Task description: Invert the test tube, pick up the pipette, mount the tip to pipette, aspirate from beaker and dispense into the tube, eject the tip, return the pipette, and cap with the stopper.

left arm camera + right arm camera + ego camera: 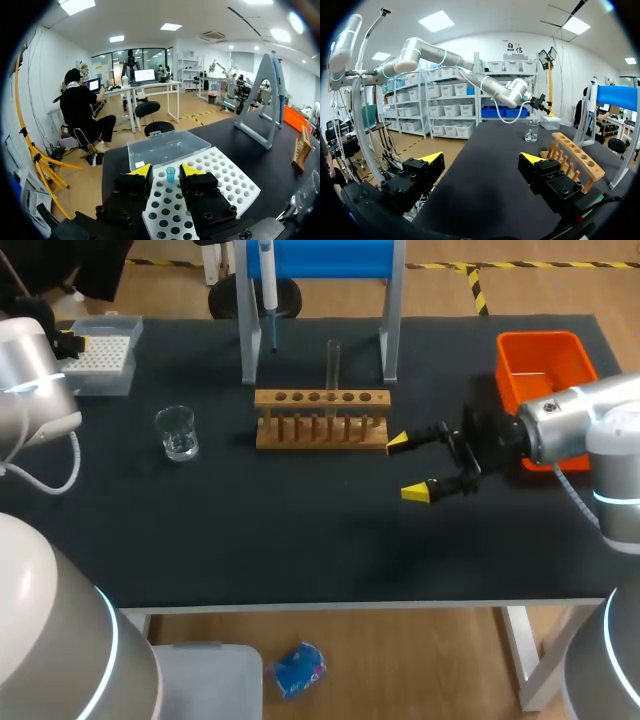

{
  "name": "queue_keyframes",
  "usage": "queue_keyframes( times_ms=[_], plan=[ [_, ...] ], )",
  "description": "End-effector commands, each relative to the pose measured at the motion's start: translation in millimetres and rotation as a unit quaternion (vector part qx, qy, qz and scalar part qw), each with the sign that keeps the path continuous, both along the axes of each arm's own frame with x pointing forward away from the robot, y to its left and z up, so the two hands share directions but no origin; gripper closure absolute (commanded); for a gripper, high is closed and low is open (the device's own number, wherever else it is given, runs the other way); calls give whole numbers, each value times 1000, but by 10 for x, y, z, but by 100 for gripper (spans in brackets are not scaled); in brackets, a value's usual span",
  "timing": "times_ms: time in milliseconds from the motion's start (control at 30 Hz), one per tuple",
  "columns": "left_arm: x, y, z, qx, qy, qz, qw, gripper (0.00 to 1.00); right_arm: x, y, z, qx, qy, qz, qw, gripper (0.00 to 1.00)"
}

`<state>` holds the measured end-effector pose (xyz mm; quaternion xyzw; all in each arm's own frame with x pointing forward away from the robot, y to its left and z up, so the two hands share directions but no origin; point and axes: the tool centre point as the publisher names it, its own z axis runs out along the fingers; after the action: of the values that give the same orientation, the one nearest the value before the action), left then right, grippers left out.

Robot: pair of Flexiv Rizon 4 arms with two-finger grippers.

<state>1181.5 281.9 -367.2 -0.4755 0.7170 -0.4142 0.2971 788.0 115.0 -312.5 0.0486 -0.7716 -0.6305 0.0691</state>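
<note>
Blue tip point(171, 174) between left gripper point(165, 170) fingers point(141, 171)

Matt black table point(300, 540), wooden rack point(321, 418), clear glass beaker point(177, 433).

In the head view the left tool point(68, 341) at ten o'clock is mostly hidden behind the left arm point(30, 390), the pipette point(268, 280) at twelve o'clock is cut off by the upper edge, and the right arm point(600, 430) covers the near side of the orange bin point(540, 355).
</note>
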Motion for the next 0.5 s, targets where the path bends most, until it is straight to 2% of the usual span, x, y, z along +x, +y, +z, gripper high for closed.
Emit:
queue_keyframes(
  times_ms=[33, 267, 433, 500],
  plan=[
    [10, 2, -30, -1, -3, -1, 1000, 64, -10, 2, 0, -1, -1, -1, 1000, 0],
    [27, -15, -23, -2, -6, -6, 1000, 66, -10, 2, 0, -1, -1, -1, 1000, 0],
    [29, -15, -22, 2, -8, -6, 1000, 71, -10, 2, 0, -1, -1, -1, 1000, 0],
    [29, -14, -21, 1, -9, -6, 1000, 76, -10, 2, 0, -1, -1, -1, 1000, 0]
  ],
)
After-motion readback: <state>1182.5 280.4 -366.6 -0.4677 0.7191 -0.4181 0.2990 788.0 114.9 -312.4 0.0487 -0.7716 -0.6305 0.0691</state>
